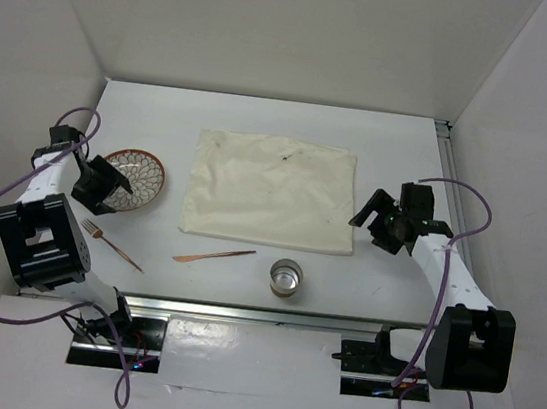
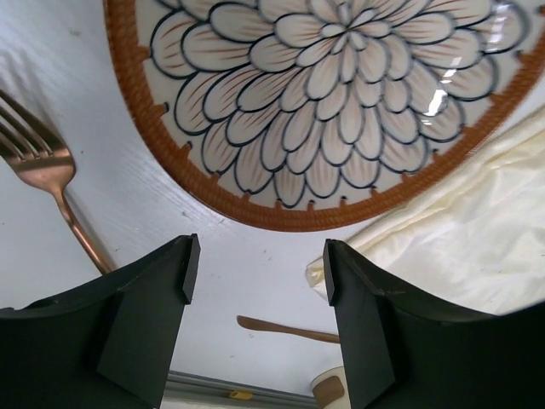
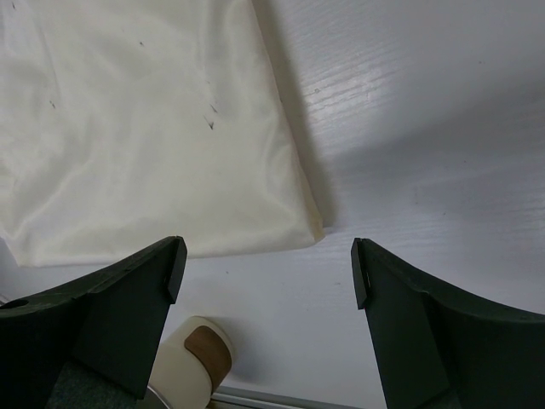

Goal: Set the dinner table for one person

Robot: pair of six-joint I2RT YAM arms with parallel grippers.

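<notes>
The dinner table (image 1: 264,123) is a plain white tabletop. On it lie a cream placemat (image 1: 268,204), a flower-patterned plate (image 1: 141,179) with an orange rim, a copper fork (image 1: 112,245), a copper knife (image 1: 213,255) and a cup (image 1: 286,278). My left gripper (image 1: 106,188) hovers open over the plate's left edge. The left wrist view shows the plate (image 2: 332,94) just beyond the left gripper (image 2: 258,273), with bare table between the fingers. My right gripper (image 1: 371,228) is open by the placemat's right edge. In its wrist view the right gripper (image 3: 268,273) holds nothing, and the placemat's corner (image 3: 298,213) lies just ahead.
The fork (image 2: 51,183) lies in front of the plate and the knife (image 2: 285,330) lies toward the near edge. The cup (image 3: 200,358) stands near the front metal rail (image 1: 259,314). White walls close in the table at the back and both sides.
</notes>
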